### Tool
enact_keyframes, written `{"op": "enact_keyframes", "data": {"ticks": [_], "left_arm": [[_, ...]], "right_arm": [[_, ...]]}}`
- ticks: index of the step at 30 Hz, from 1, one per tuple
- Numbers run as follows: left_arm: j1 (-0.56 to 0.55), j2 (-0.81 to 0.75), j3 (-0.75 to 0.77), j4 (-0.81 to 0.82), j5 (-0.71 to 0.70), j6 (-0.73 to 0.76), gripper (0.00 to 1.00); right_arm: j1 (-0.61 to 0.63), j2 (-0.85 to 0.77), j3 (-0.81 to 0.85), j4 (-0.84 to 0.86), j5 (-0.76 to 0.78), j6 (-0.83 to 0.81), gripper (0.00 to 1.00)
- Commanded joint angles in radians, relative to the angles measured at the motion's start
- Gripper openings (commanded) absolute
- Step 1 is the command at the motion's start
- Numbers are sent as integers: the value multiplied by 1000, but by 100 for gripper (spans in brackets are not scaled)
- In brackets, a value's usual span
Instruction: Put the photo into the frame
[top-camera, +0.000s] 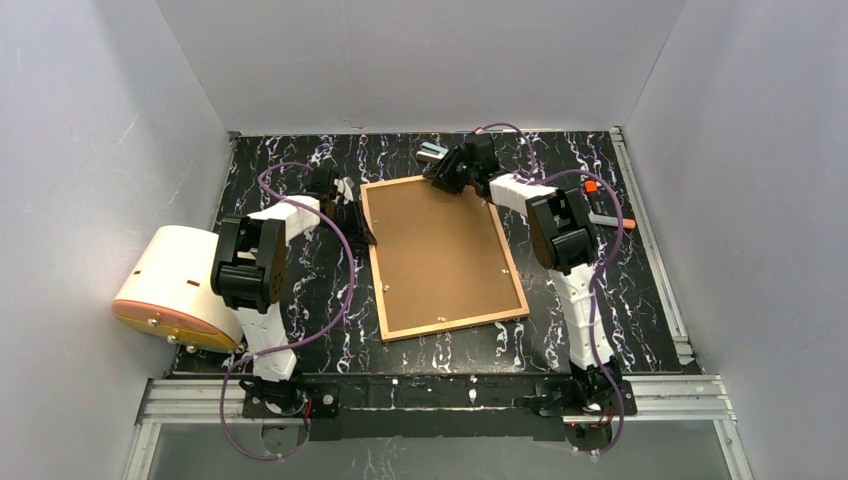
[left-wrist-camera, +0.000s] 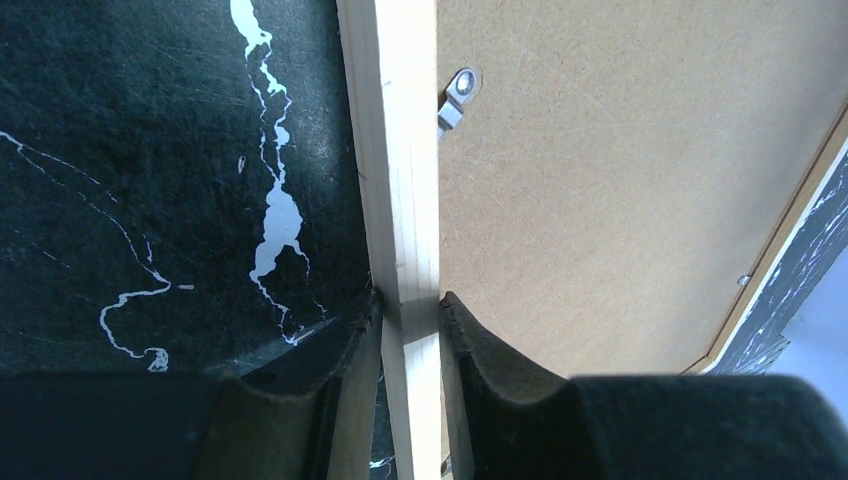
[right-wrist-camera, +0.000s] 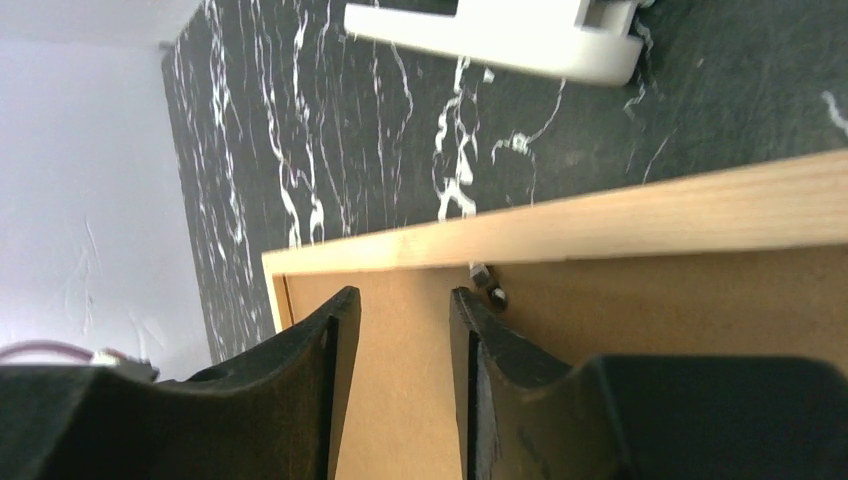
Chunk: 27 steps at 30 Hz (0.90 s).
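The frame (left-wrist-camera: 400, 150) lies flat on the dark table (top-camera: 270, 160), back side up. Inside its light wood edge sits a brown board (top-camera: 445, 250). The board fills the frame from side to side. A small metal clip (left-wrist-camera: 457, 95) sits on the board right next to the wood edge. I cannot see what is under the board.

The left gripper (left-wrist-camera: 410, 305) is at the frame's left side, closer to the far corner. Its two fingers (left-wrist-camera: 350, 350) stand one on each side of the wood edge and touch it. So it is pinching the frame. One finger is on the outside, over the table. The other is on the inside, over the board.

The right gripper (right-wrist-camera: 404, 292) is at the far edge of the frame, to the right of the middle. It is above the brown board and points at the wood edge. There is a small gap between its fingers, and only the board shows in that gap. It holds nothing. A second clip (right-wrist-camera: 488, 283) sits just past one fingertip.

A round white thing (top-camera: 175, 280) with an orange face sits by the left wall. A grey pen (top-camera: 610, 219) with an orange tip lies on the right, well apart from the frame.
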Motion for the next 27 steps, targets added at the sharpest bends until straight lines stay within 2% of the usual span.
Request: {"op": "enact_keyframes", "data": {"ticks": [1,8,13,16,19,22,27], "left_arm": [[-8,-36,49,-42,24,7,27],[-6,-83,93,-46,38,-10,42],[-6,-143,34,-37,22,-11,49],[-7,-194,-24,-28,15,-9,53],[-9,-245,-84,-23,28,1,55],[-12,-292,-146,-20,58,14,56],[-24,-357,-246,-15,82,19,57]], "right_arm": [[-1,-154,-56,43,-103,-93,49],[-4,-382,-178,-82,-26,-173,52],[-8,-501,-270,-216,47,-225,53],[-7,-562,-324,-277,19,-253,53],[2,-605,-367,-351,-78,-316,53],[53,-636,-417,-441,-118,-403,52],[198,-642,-459,-605,-71,-460,52]]}}
